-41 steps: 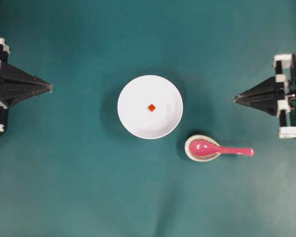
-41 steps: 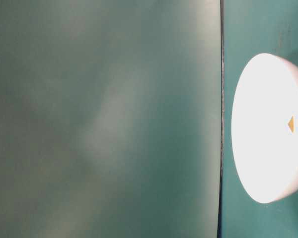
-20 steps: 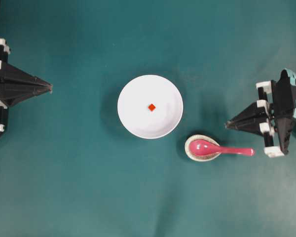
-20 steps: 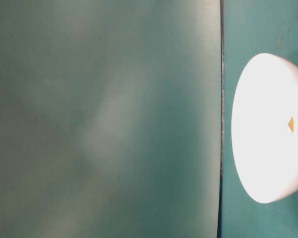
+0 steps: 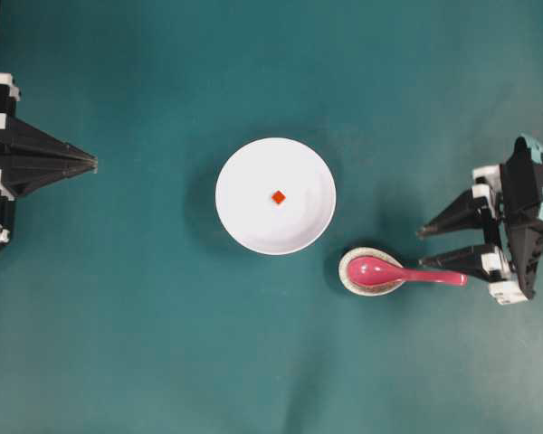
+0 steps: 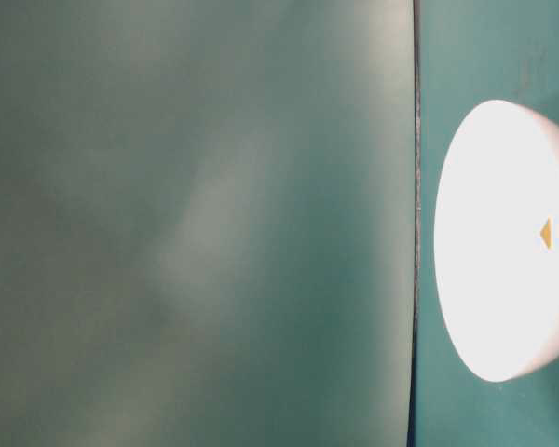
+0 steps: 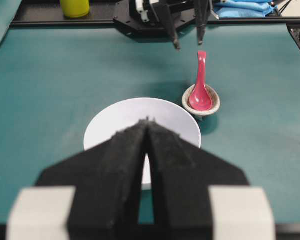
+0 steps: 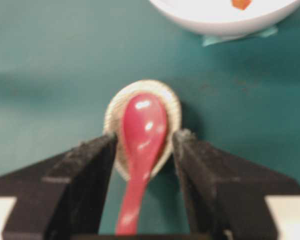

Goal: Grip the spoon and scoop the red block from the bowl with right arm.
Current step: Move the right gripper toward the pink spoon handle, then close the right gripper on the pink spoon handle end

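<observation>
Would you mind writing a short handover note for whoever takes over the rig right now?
Right gripper: jaws open, near the handle end of the spoon; nothing held.
Left gripper: jaws shut, empty, parked at the table's left edge.
Spoon: its scoop rests in the small speckled dish, handle pointing toward the right arm.
Red block: in the white bowl, near its middle.
Done: jaws opened and lined up with the handle.
Left: close on the handle, lift the spoon, scoop the block from the bowl.

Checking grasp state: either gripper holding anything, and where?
Nothing held. Right gripper is open, apart from the spoon handle; left gripper is shut on nothing.
</observation>
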Robot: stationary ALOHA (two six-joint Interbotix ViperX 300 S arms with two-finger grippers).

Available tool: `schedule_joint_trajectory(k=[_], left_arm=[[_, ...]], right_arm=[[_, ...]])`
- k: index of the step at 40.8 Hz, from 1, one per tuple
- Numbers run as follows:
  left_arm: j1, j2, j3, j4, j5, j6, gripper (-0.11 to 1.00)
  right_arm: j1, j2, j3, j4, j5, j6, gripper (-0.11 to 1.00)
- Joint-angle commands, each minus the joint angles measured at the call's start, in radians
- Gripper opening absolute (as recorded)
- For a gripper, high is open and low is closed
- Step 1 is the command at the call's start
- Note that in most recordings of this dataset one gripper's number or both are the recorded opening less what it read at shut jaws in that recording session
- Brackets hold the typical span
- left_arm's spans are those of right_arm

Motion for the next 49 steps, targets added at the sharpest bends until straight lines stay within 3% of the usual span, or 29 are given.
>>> schedule_joint_trajectory(k=[1,13,32,43,49], left_arm=[[0.003,0.006,-0.025,0.003,-0.003,0.002,0.0],[0.002,0.009,-0.023,0.003,-0.003,0.002,0.0],[0.002,0.012,-0.017,0.003,0.003,0.0,0.0],[0.003,0.012,-0.011,0.003,0.02,0.002,0.0],[0.003,0.014,-0.006,0.003,0.02,0.002,0.0]], right_arm=[[0.043,0.006,-0.023,0.044,-0.012,0.0,0.55],[0.192,0.107,-0.017,0.227,-0.037,-0.002,0.55],[0.241,0.281,0.005,0.308,-0.247,-0.005,0.55],[0.39,0.351,0.018,0.454,-0.345,-0.006,0.54],[0.423,0.379,0.037,0.483,-0.416,-0.008,0.55]])
